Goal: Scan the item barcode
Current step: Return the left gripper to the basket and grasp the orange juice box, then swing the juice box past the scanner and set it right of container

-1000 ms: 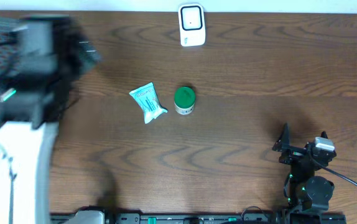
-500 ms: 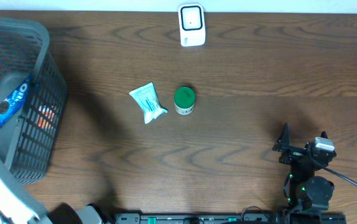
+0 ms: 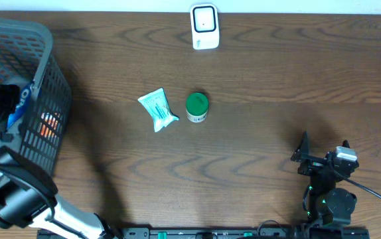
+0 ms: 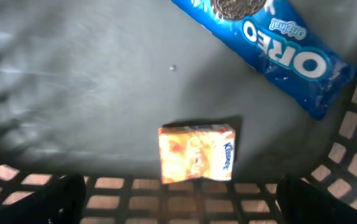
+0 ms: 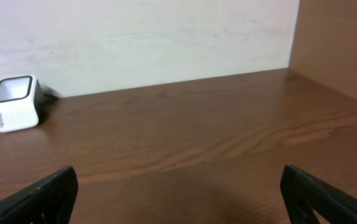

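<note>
My left gripper (image 4: 181, 210) hangs open inside the grey mesh basket (image 3: 41, 50), and only its dark fingertips (image 4: 60, 199) show in the wrist view. Just beyond them an orange Kleenex pack (image 4: 196, 154) lies flat on the basket floor. A blue Oreo pack (image 4: 278, 50) lies farther off at the upper right. Neither is touched. No barcode shows on any item. The white scanner (image 3: 204, 26) stands at the table's far edge and also shows as the scanner (image 5: 15, 102) in the right wrist view. My right gripper (image 3: 324, 149) rests open and empty at the near right.
A teal packet (image 3: 157, 109) and a green-lidded jar (image 3: 196, 106) lie side by side mid-table. The basket's mesh wall (image 4: 166, 199) runs between my left fingertips. A wooden side panel (image 5: 340, 43) rises at the right of the right wrist view.
The left arm has swung across the basket from a blurred sweep and now reaches into it. The right arm and the table items have not moved.
</note>
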